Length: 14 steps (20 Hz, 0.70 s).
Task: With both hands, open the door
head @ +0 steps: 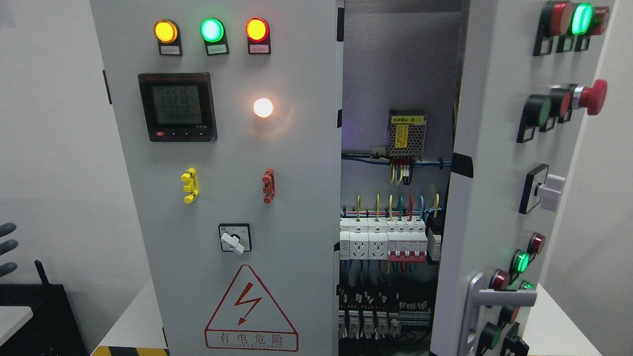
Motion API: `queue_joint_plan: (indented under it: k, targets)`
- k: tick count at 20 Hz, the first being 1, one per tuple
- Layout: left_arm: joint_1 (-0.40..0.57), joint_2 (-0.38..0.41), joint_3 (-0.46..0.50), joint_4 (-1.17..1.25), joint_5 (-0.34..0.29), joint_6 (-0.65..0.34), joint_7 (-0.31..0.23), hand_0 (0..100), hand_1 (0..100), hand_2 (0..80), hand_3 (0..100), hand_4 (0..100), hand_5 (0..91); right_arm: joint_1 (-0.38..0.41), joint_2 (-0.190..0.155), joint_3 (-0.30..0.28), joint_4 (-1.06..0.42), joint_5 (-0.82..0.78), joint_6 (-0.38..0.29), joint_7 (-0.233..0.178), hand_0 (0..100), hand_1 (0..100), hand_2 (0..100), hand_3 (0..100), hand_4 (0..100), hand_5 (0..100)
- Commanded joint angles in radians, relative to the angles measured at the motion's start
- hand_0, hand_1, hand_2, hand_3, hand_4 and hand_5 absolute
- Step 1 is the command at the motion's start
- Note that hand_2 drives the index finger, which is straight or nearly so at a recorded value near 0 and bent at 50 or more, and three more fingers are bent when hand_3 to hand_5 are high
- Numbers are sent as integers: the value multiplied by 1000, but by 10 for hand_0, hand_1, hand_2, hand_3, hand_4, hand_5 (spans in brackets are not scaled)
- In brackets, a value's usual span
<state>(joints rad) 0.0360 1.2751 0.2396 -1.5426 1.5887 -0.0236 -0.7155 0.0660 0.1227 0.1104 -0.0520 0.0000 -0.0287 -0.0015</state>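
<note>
Right door point(499, 163) of the cabinet point(316, 10) was already swung out toward the camera, filling the right third of frame. Left door point(222, 173) sat closed, covering centre-left. Between them, a gap showing the interior.

Only dark fingertips point(7, 247) showed at the far left edge, mid-height, well apart from either door and touching nothing. Most likely the left hand; too little visible to tell whether it was spread or curled. It held nothing that I could see. Right hand was out of view.

My read: right door done, left door outstanding. No handle visible on the left door face, so the best bet would be hooking its free edge at the centre gap and pulling outward along the hinge arc, not straight back. Keep fingers off the rotary switch point(235, 238) and the yellow clip point(190, 185) and red clip point(268, 185). The right door's metal handle point(482, 301), lower right, would serve to hold that door open meanwhile. Stay out of the live wiring and breakers point(390, 237) inside.

Readable text:
- warning triangle point(251, 309), bottom centre: lightning bolt and 有电危险
- power supply module point(407, 132) label: Chinese characters, then (B1)
- meter point(177, 106), upper left: rows near 221–222, digits not fully sharp
- tags under the yellow, green and red lamps point(211, 30): too small to read
</note>
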Motion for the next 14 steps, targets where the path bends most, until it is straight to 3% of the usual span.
queue_joint_plan:
  k: [1,5,11,14]
  targets:
    - [-315,89,-557,-48,-1,-4,4,0,0,0,0,0,0,0,0,0,0,25,0,0,384,0,0,0,0,0]
    - [-580,90,-865,-88,-1,-4,4,0,0,0,0,0,0,0,0,0,1,25,0,0,384,0,0,0,0,0]
    - [-818,63,-1110,-106,0,4,2,0,0,0,0,0,0,0,0,0,0,25,0,0,383,0,0,0,0,0]
    - [-962,-2,-1247,-106,2,10,2,0,0,0,0,0,0,0,0,0,0,25,0,0,384,0,0,0,0,0]
